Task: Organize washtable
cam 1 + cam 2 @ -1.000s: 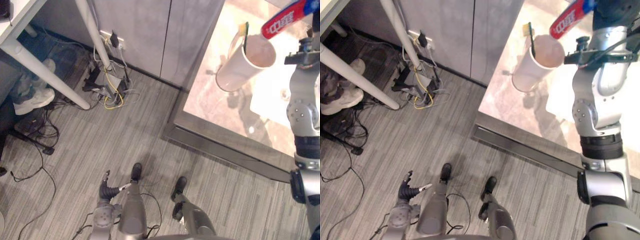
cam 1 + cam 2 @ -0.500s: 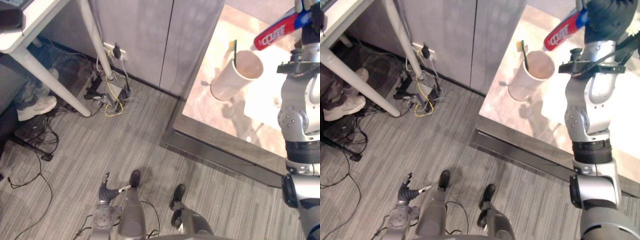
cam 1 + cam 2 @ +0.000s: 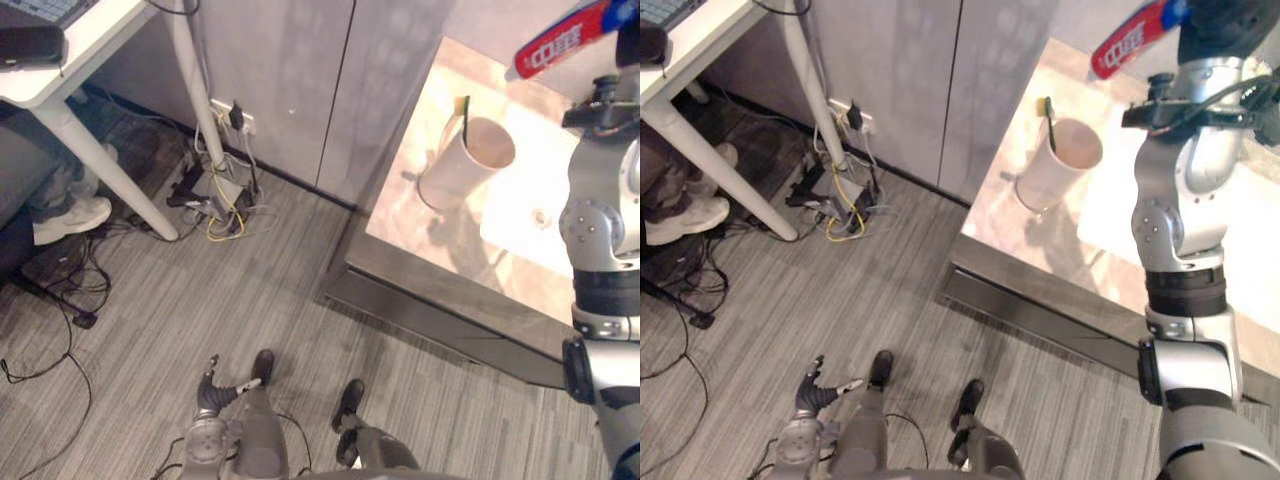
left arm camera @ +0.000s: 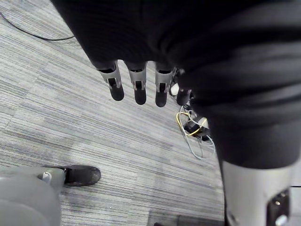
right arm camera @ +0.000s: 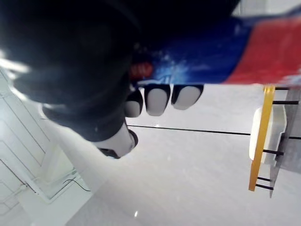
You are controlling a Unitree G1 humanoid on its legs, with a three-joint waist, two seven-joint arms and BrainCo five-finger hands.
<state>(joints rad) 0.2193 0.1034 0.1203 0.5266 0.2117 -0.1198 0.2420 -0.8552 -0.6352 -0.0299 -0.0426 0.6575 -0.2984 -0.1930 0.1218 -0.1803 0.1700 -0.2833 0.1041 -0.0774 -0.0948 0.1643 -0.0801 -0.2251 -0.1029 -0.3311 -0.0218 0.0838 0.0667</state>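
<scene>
A red and blue toothpaste tube (image 3: 555,38) is held up high, with my right hand (image 5: 157,100) shut on it; its fingers curl round the tube (image 5: 263,61). Below and to the left of the tube's end, a white cup (image 3: 463,165) stands on the beige washtable (image 3: 420,235). A toothbrush (image 3: 1048,112) leans inside the cup, head up. My left hand (image 3: 214,393) hangs low beside the floor, its fingers (image 4: 136,89) straight and holding nothing.
A white sink basin (image 3: 540,215) lies right of the cup. A white desk (image 3: 60,75) stands at the upper left, with a person's leg and white shoe (image 3: 70,215) under it. Cables and a power strip (image 3: 215,190) lie by the grey wall.
The whole picture has shifted, so the camera moved. The tube in my right hand now stands farther above the cup's rim than a second ago. My left hand is unchanged.
</scene>
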